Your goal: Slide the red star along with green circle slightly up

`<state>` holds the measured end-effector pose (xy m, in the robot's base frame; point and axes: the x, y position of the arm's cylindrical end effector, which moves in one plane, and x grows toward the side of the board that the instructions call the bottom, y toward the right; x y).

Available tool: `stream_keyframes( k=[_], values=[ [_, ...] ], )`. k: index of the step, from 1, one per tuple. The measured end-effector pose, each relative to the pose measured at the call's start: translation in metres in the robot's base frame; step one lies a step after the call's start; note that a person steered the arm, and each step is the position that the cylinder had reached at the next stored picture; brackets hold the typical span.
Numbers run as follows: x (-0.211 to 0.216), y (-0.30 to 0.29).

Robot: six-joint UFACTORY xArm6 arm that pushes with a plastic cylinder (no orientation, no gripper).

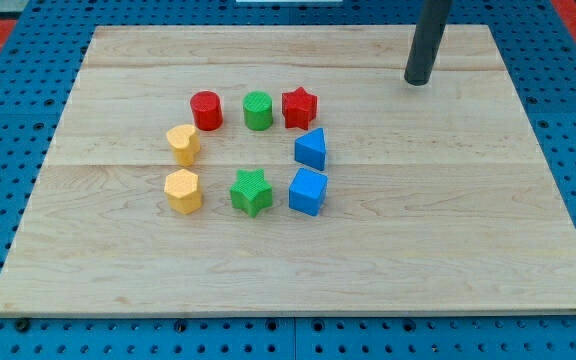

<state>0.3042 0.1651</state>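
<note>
No gripper fitted, only my tip (417, 82), holding nothing, at two o'clock of the red star (299, 107). Star just right of green circle (258, 110) on the bench (468, 220). Probably light, rigid, slippery; best pushed from six o'clock.

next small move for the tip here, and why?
Probably bring my tip down the view and leftward, to just below the red star. Right now it sits above and to the right of the star, touching nothing. The green circle sits immediately left of the star, so an upward push has to start from under the pair.
</note>
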Motion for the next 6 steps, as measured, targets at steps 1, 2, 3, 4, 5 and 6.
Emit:
stream_keyframes(
  k=[1,2,3,4,5,6],
  values=[
    [0.000,0.001],
    [-0.010,0.001],
    [-0.018,0.004],
    [0.059,0.028],
    [0.159,0.019],
    [0.200,-0.050]
  ],
)
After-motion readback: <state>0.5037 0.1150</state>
